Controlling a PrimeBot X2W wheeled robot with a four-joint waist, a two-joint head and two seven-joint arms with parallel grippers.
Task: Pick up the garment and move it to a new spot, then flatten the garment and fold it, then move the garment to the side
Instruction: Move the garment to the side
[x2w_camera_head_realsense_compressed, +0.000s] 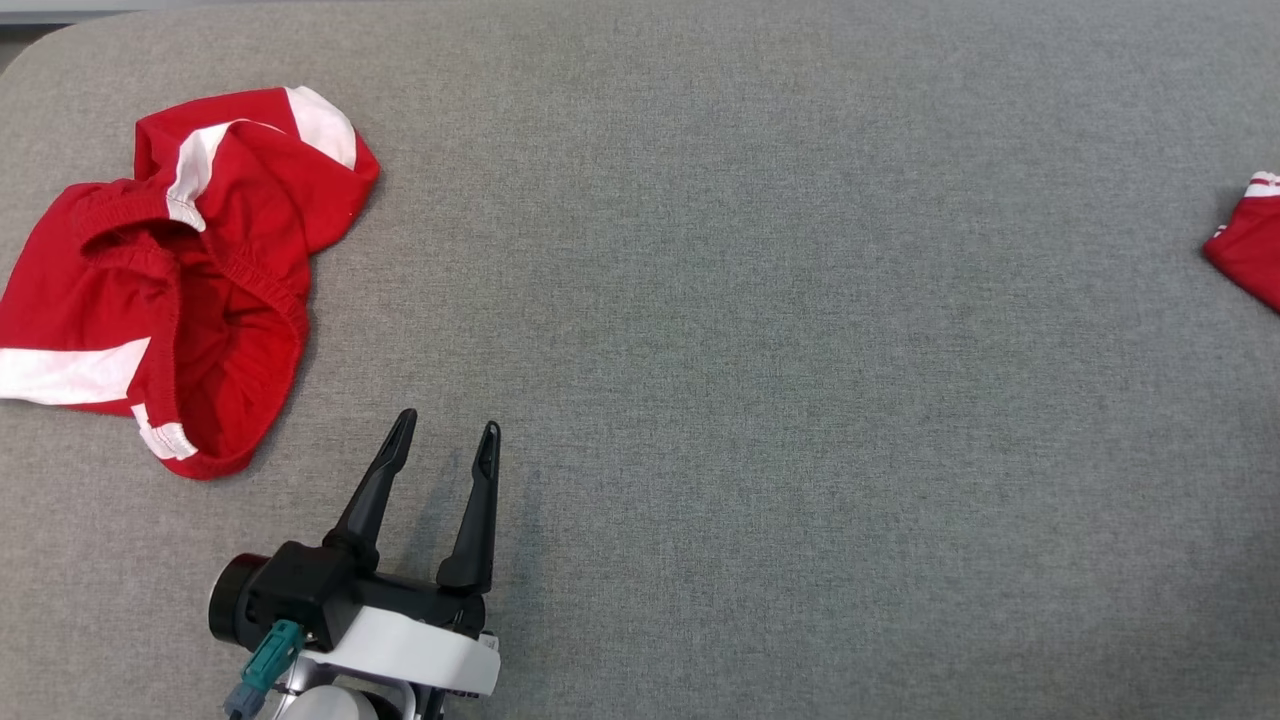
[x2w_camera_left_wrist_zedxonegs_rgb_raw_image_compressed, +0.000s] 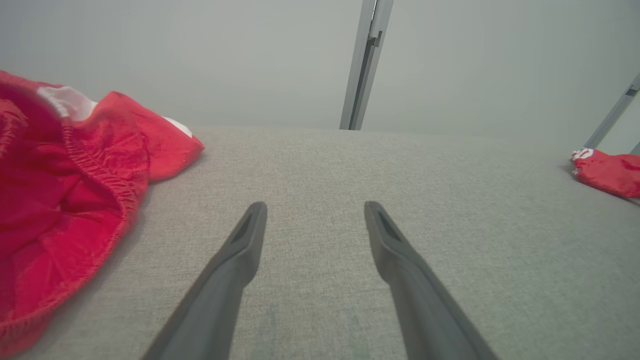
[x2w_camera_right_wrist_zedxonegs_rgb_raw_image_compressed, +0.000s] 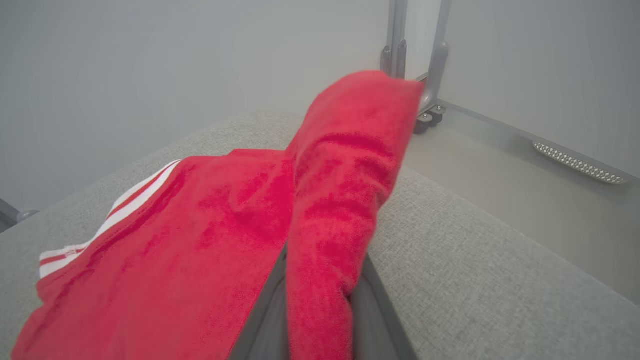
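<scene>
While my left gripper hangs wide open over the grey woven tabletop, my right fingers pinch the fuzzy red garment, fold ridge pointing away.

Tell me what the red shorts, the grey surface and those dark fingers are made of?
Red shorts: soft knit cloth, probably cotton or a blend, matte; gathered elastic waistband and limp folds.
Grey surface: woven upholstery fabric, matte; fine heathered weave.
Left end effector fingers: likely hard plastic, smooth, dull black; rigid moulded shape.
</scene>
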